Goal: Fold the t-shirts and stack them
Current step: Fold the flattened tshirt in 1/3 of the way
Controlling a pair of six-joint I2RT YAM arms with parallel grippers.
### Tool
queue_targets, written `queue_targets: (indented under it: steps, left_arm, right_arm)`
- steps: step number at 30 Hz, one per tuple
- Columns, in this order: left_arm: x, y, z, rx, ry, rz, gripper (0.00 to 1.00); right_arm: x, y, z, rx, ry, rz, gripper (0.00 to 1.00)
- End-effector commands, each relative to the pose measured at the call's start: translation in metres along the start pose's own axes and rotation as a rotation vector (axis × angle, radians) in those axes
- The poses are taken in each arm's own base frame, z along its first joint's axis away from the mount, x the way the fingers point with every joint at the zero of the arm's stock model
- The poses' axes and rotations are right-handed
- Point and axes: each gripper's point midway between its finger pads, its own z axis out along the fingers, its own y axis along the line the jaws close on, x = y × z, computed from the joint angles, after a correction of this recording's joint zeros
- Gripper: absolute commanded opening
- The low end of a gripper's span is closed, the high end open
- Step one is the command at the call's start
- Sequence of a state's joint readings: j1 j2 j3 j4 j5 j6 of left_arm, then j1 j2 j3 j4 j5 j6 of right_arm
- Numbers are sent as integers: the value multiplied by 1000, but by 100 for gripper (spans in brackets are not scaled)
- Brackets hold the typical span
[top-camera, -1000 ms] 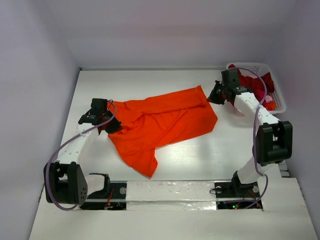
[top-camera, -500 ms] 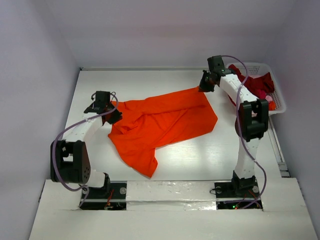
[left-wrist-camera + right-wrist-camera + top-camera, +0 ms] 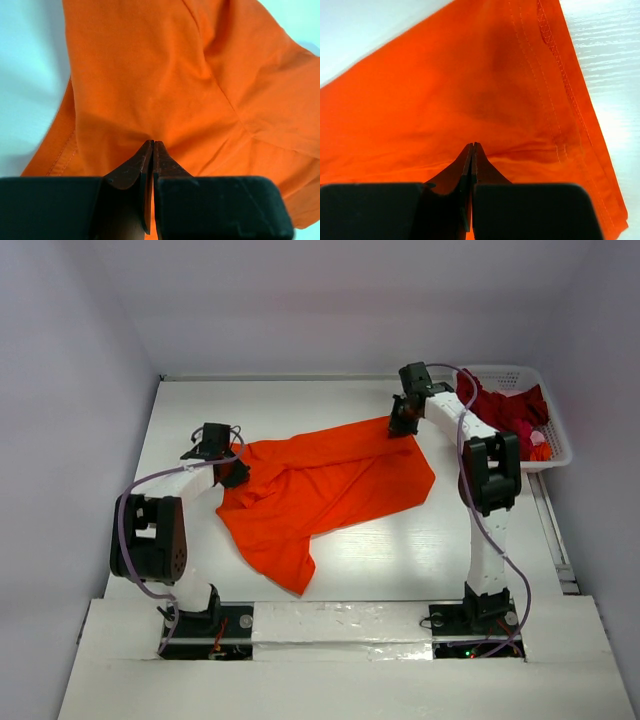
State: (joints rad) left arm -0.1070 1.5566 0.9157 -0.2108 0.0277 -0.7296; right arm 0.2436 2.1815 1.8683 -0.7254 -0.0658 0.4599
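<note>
Orange tee (image 3: 320, 490) spread on the bench (image 3: 400, 560), shut claws above two ends
The left claw (image 3: 152, 146) is pressed together, empty, over the tee's left edge; the right claw (image 3: 471, 146) is shut and empty above its far right corner beside the hem. The red tee (image 3: 515, 410) lies heaped in the basket (image 3: 562, 445) at far right
</note>
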Motion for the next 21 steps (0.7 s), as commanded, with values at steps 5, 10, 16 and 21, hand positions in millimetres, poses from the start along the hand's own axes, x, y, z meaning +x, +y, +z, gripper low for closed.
queue_targets:
  steps: [5,10,16,21]
  left_arm:
    - [-2,-9,6,11,-19,8,0]
    - [6,-7,11,2,-2,19,0]
    - [14,-4,20,-17,23,28,0]
    - [20,2,35,-49,53,31,0]
  right_arm:
    - [18,-7,13,44,40,-26,0]
    - [33,-8,22,53,93,-37,0]
    - [49,-8,29,39,119,-35,0]
    - [63,-8,29,17,148,-14,0]
